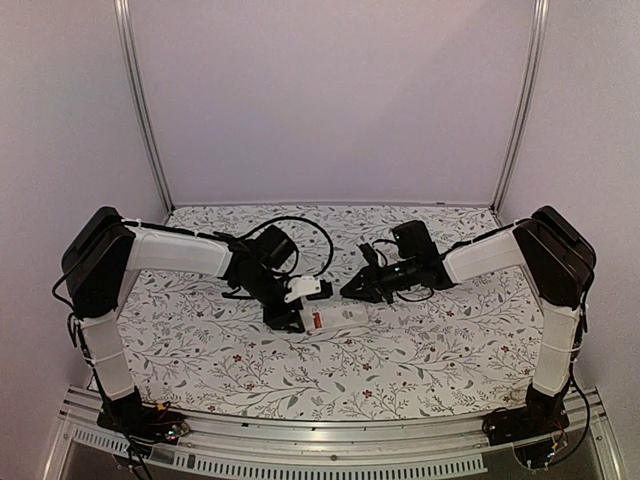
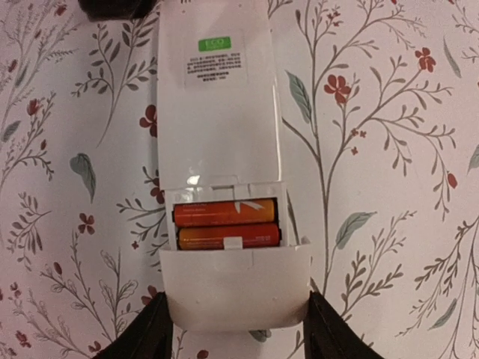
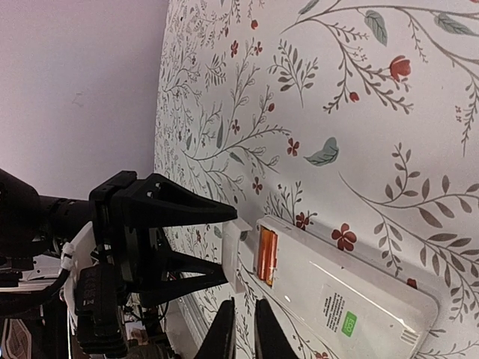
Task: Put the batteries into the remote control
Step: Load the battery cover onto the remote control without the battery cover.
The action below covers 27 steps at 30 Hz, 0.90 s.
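Note:
The white remote control (image 2: 217, 97) lies back-up on the floral cloth, and also shows in the top view (image 1: 338, 318). Two orange batteries (image 2: 227, 224) lie side by side in its open recess. My left gripper (image 2: 236, 333) is half open around the thin white cover plate (image 2: 236, 288), holding it at the recess's near edge, not over the batteries. My right gripper (image 3: 241, 310) is shut and empty, hovering near the remote's end away from the batteries. In the top view both grippers meet over the remote: the left gripper (image 1: 298, 300), the right gripper (image 1: 352, 288).
The floral cloth (image 1: 430, 340) covers the table. White walls and two metal posts (image 1: 145, 110) stand at the back. Black cables loop over the left wrist (image 1: 300, 235). The left gripper's black fingers (image 3: 172, 206) show in the right wrist view.

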{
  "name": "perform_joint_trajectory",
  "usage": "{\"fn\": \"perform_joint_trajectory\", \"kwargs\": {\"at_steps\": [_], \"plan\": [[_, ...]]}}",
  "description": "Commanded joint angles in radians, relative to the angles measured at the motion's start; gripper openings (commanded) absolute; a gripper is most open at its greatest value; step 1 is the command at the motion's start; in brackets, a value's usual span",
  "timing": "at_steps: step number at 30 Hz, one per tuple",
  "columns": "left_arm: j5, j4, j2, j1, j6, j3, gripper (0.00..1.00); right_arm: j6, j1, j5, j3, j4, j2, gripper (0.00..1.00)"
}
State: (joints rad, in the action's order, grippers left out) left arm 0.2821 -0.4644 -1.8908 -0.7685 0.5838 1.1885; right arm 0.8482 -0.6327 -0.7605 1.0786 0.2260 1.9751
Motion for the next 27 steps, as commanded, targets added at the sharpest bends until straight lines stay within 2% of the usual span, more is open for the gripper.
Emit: {"fn": "perform_joint_trajectory", "kwargs": {"at_steps": [1,15,27], "plan": [[0.007,0.006,-0.023,-0.008,0.024,0.039,0.50,-0.005,0.005,-0.015,-0.008,0.011,-0.026,0.09],[0.038,-0.039,-0.093,-0.012,0.022,0.084,0.52,0.034,-0.046,-0.038,0.000,0.066,0.003,0.09],[0.014,-0.047,-0.122,-0.022,0.011,0.092,0.53,0.206,-0.117,-0.081,0.003,0.291,0.106,0.09]]}}
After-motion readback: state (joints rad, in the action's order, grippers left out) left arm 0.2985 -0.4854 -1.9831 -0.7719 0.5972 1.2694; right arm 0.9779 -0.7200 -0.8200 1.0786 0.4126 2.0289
